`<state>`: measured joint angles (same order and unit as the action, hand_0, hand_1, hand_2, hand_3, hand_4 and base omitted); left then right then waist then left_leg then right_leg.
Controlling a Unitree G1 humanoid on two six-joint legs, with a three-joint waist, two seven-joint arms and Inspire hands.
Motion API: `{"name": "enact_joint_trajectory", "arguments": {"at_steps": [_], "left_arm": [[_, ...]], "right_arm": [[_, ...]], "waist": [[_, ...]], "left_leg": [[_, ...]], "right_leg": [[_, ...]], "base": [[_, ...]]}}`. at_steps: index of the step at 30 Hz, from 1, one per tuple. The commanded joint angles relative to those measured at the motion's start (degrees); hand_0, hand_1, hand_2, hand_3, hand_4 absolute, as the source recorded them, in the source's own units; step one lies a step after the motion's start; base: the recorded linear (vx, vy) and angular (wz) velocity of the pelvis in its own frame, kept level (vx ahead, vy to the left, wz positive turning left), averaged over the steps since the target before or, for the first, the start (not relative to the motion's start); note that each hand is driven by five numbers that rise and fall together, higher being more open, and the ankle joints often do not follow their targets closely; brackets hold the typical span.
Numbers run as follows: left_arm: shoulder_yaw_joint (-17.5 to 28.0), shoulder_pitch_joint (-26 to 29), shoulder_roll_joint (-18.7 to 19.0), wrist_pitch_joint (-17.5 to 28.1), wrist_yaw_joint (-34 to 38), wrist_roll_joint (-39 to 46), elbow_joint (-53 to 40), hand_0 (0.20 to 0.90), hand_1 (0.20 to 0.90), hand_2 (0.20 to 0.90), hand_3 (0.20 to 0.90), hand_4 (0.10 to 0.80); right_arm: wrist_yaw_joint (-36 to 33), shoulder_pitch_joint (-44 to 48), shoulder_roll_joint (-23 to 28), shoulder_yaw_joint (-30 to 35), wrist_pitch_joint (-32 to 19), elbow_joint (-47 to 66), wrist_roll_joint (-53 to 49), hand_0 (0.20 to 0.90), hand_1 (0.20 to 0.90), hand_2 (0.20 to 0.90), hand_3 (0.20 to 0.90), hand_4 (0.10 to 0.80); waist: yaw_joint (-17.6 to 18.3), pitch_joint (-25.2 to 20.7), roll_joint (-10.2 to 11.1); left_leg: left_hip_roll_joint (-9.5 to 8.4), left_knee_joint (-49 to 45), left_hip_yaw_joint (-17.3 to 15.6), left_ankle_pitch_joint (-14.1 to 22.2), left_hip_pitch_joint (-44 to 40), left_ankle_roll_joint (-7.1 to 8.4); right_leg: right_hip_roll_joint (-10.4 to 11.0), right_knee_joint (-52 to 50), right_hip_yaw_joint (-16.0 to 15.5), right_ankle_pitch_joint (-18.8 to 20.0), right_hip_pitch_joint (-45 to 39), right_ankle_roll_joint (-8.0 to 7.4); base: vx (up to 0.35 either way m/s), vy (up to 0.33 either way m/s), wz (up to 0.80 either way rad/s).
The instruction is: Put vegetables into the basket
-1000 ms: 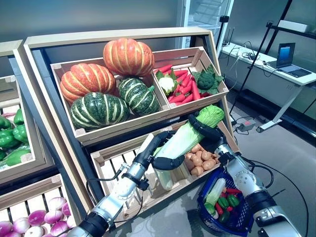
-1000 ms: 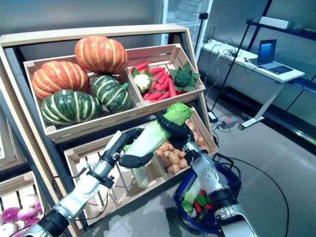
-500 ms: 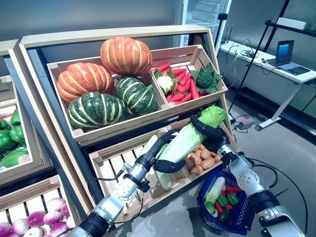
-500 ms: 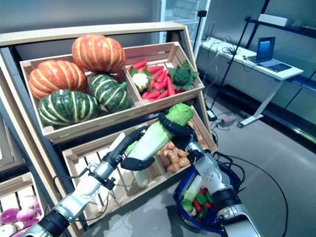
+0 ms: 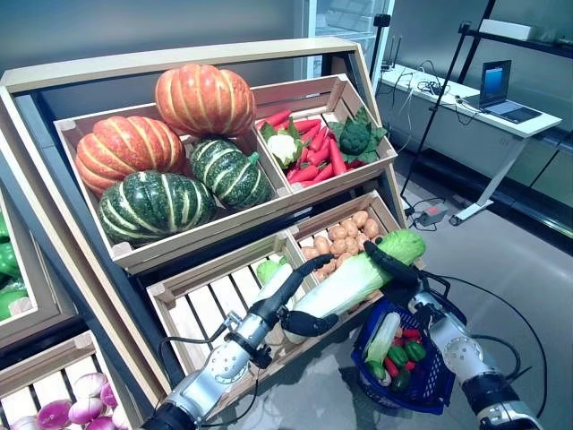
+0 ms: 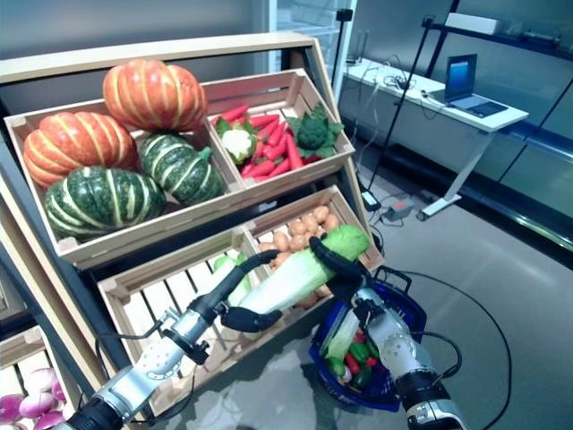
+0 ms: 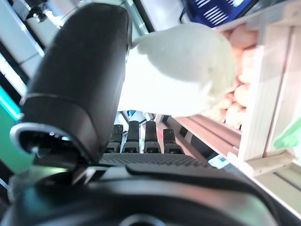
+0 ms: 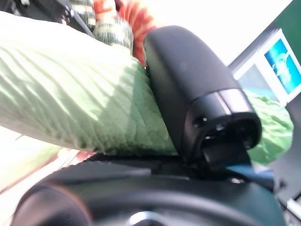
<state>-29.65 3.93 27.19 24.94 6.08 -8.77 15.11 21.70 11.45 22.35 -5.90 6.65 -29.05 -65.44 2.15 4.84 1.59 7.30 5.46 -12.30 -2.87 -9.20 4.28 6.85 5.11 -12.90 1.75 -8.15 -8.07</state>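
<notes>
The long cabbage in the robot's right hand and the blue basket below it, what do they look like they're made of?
The cabbage, gripped by the right hand, looks like moulded plastic or foam: smooth and evenly coloured, with regular printed-looking veins, though real produce cannot be ruled out. The basket looks like rigid glossy plastic, with a slotted wall and even blue colour.

Bright, even light from above falls on the wooden stand (image 5: 179, 58), with soft shadows under its crates. The floor (image 5: 524, 269) shines faintly. Beyond the fingers (image 7: 146, 136) of the left hand (image 7: 155, 188), the cabbage (image 7: 174, 70) glares white.
</notes>
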Motion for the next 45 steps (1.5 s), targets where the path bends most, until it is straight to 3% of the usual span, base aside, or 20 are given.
{"name": "enact_joint_trajectory", "arguments": {"at_steps": [1,11,18,25,29,35,45], "left_arm": [[13.12,2.84,6.46,0.47,9.20,2.88,4.53,0.900,0.900,0.900,0.900,0.800],[15.35,0.81,5.96,-1.47,8.72,6.01,6.27,0.900,0.900,0.900,0.900,0.800],[13.10,0.54,5.42,-2.37,6.16,7.26,6.50,0.900,0.900,0.900,0.900,0.800],[12.02,2.14,5.90,-4.11,6.42,9.67,6.23,0.900,0.900,0.900,0.900,0.800],[12.38,6.48,6.82,-5.04,6.93,14.12,6.75,0.900,0.900,0.900,0.900,0.800],[13.27,9.66,6.21,-5.89,9.17,19.06,7.86,0.900,0.900,0.900,0.900,0.800],[10.93,12.18,4.15,-2.47,15.02,21.32,4.79,0.900,0.900,0.900,0.900,0.800]], "right_arm": [[1.69,1.05,12.30,12.09,-6.01,-1.97,1.94,0.300,0.300,0.300,0.300,0.400],[-5.24,1.05,14.74,16.07,-10.96,-5.25,3.50,0.300,0.300,0.300,0.300,0.400],[-10.97,2.23,14.27,19.00,-14.63,-6.91,1.86,0.300,0.300,0.300,0.300,0.400],[-13.93,3.65,15.08,17.10,-17.01,-8.77,9.42,0.300,0.300,0.300,0.300,0.400],[-18.18,7.73,17.43,14.05,-20.09,-11.79,15.00,0.300,0.300,0.300,0.300,0.400],[-21.95,12.65,22.62,10.76,-19.20,-16.17,24.05,0.300,0.300,0.300,0.300,0.400],[-24.23,20.32,27.38,7.96,-19.22,-22.68,23.80,0.300,0.300,0.300,0.300,0.400]], "waist": [[-0.75,-0.35,1.35],[-0.59,0.23,1.09],[-0.67,0.38,0.57],[-1.44,1.93,0.45],[-2.11,6.30,1.00],[-2.32,11.93,1.33],[-2.50,18.19,-1.16]], "left_leg": [[0.10,-0.46,-3.47,5.52,-1.47,-0.77],[0.17,-0.46,-4.02,5.79,-1.80,-0.77],[0.14,-0.46,-4.07,5.86,-1.97,-0.94],[0.05,-1.39,-3.73,5.43,-1.47,-1.15],[1.77,-13.48,-2.40,9.01,6.01,-0.64],[4.97,-28.50,-1.79,14.09,14.55,-0.41],[5.92,-44.71,2.25,18.71,27.88,-1.00]], "right_leg": [[-0.64,-0.11,-0.51,-0.39,-0.83,1.42],[-0.84,-0.11,-0.41,-0.65,-1.11,1.55],[-0.66,-0.11,-0.83,-0.76,-1.55,1.58],[-0.08,-3.08,-2.03,-2.18,-0.99,1.88],[1.39,-12.47,-2.43,-5.45,4.79,2.32],[2.85,-22.33,-2.36,-9.44,9.92,3.97],[5.58,-38.09,-2.04,-13.97,21.21,6.97]], "base": [[0.016,-0.001,-0.12],[0.020,-0.004,-0.08],[0.014,-0.003,-0.01],[-0.015,-0.021,0.00],[-0.215,-0.134,-0.01],[-0.161,-0.115,0.03],[-0.108,-0.034,-0.01]]}}
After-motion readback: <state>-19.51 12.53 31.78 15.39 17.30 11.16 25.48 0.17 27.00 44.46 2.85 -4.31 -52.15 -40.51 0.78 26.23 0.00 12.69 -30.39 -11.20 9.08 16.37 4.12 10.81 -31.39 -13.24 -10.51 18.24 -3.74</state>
